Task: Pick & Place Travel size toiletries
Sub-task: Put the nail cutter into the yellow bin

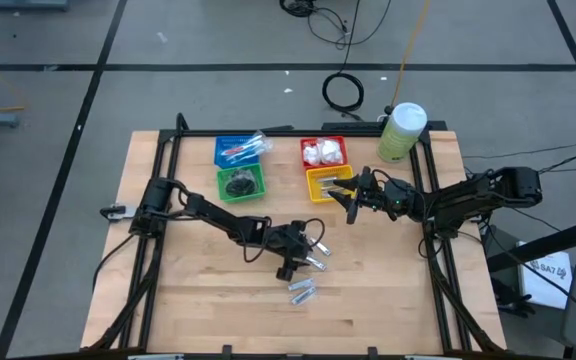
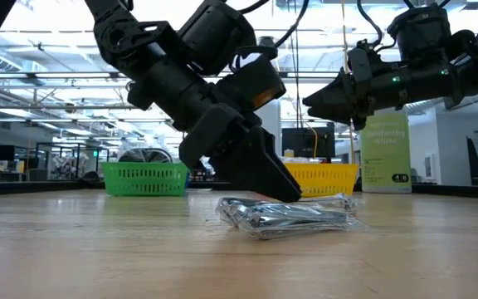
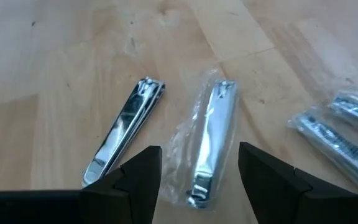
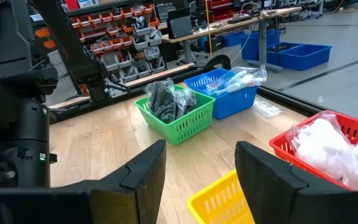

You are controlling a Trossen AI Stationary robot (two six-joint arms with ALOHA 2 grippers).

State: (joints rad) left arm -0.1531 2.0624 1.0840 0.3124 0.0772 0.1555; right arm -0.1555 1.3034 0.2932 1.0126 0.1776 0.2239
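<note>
Wooden counter (image 1: 198,290) before us carries four small baskets: the blue basket (image 1: 240,150) holds wrapped toothbrushes, the green basket (image 1: 241,183) dark discs, the red basket (image 1: 324,152) white puffy packets, and the yellow basket (image 1: 326,181) shows us no contents. We see the left gripper (image 3: 199,165) low over the counter, fingers apart around a wrapped silver clipper (image 3: 210,143), not closed on it. The right gripper (image 4: 199,165) hovers by the yellow basket, fingers apart and empty.
</note>
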